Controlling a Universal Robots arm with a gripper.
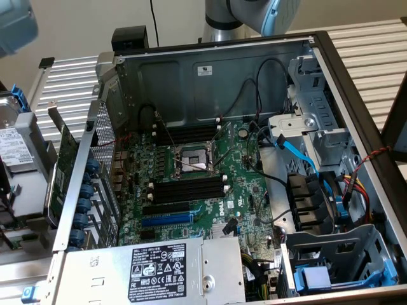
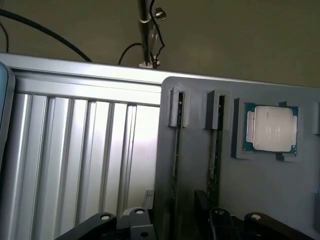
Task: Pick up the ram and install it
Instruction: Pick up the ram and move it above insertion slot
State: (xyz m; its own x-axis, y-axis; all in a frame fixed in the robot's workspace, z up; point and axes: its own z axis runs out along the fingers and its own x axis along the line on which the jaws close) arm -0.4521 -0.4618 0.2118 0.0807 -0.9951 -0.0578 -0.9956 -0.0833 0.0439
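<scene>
Ram [image 2: 215,155] is what I am after, and I find it in the wrist view, standing on its thin edge in a narrow slot of a grey moulded holder [image 2: 285,200], which leaves its free long edge open to be pinched from both faces. Working across that view, I see a ribbed aluminium table [image 2: 75,150], bright and grooved. Then comes the matt holder, with a first slot [image 2: 177,130] that has a thin dark edge in it I cannot identify for sure. Beside it is the slot with the green stick, and after that a square processor [image 2: 270,127] with a dull silver lid, lying flat in its own shallow recess. The gripper [image 2: 175,225] hangs over the holder with its black fingers [image 2: 100,221] spread wide and nothing held; only the first slot runs in between them. In the exterior view, starting from its left, a wide green card [image 1: 63,159] leans outside the open steel case [image 1: 210,70]. The case lies on its side so the green motherboard [image 1: 248,184] faces up. Its long black memory slots [image 1: 187,189], with white clips [image 1: 151,184] at their ends, look empty from here. Toward the exterior view's right a flat blue cable [image 1: 296,149] curves down. The arm [image 1: 251,16] rises behind the case.
</scene>
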